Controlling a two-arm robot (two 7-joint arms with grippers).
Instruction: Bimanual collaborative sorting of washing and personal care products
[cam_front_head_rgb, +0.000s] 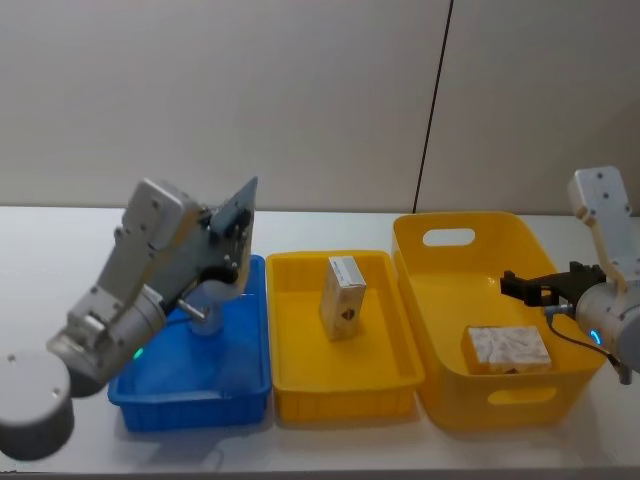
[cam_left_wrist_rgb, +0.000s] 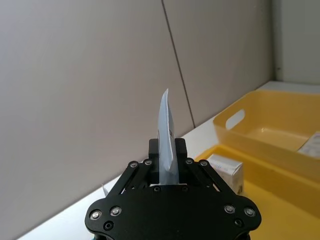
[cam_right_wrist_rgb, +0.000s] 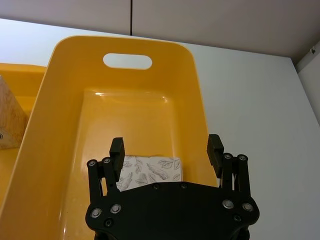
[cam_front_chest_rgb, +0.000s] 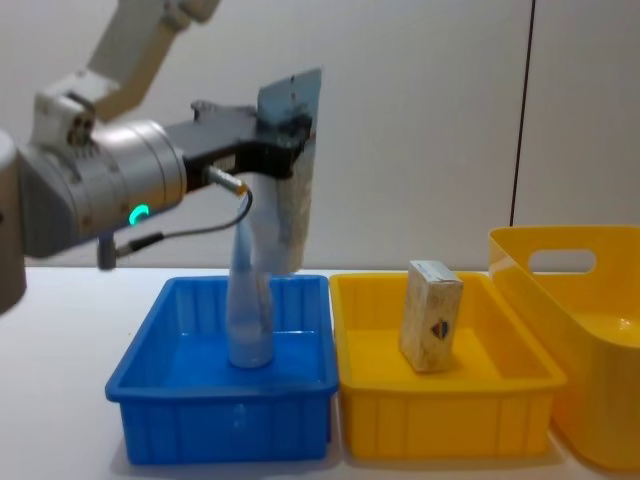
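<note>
My left gripper (cam_front_head_rgb: 232, 235) (cam_front_chest_rgb: 290, 135) (cam_left_wrist_rgb: 167, 147) is shut on a silvery-white tube (cam_front_chest_rgb: 288, 200) (cam_left_wrist_rgb: 166, 130), holding it near its flat end above the blue tray (cam_front_head_rgb: 190, 405). A second tube (cam_front_chest_rgb: 250, 320) (cam_front_head_rgb: 205, 318) stands cap-down in that tray. A cream box with a dark diamond mark (cam_front_head_rgb: 342, 298) (cam_front_chest_rgb: 432, 315) stands upright in the yellow tray (cam_front_head_rgb: 345, 395). Over the big yellow basket (cam_front_head_rgb: 480, 400) (cam_right_wrist_rgb: 65, 65) my right gripper (cam_front_head_rgb: 520, 287) (cam_right_wrist_rgb: 165, 142) hangs open and empty. Just below it, a white packet with grey leaf print (cam_front_head_rgb: 508, 348) (cam_right_wrist_rgb: 150, 167) lies on the basket floor.
The three containers stand side by side on a white table (cam_front_head_rgb: 40, 250), blue on the left, the yellow tray in the middle and the basket on the right. A grey wall rises close behind them. Bare table surface lies left of the blue tray.
</note>
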